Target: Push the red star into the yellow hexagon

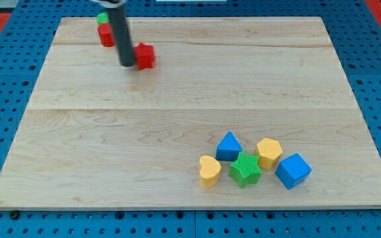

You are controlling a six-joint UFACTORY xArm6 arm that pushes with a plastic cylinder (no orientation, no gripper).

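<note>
Red and small, the plastic star block (145,55) sits near the view's top left on the pale wooden board (177,125), with my tip (127,65) touching its left side; the rod carries no pincer, so nothing opens or clamps. The yellow plastic hexagon block (268,152) lies well apart at the lower right, among other blocks. Judging by this, the push is only starting, and the next move calls for a long rightward shove from the star's left.

Dark rod near upright, my tip (127,65) lowered
</note>
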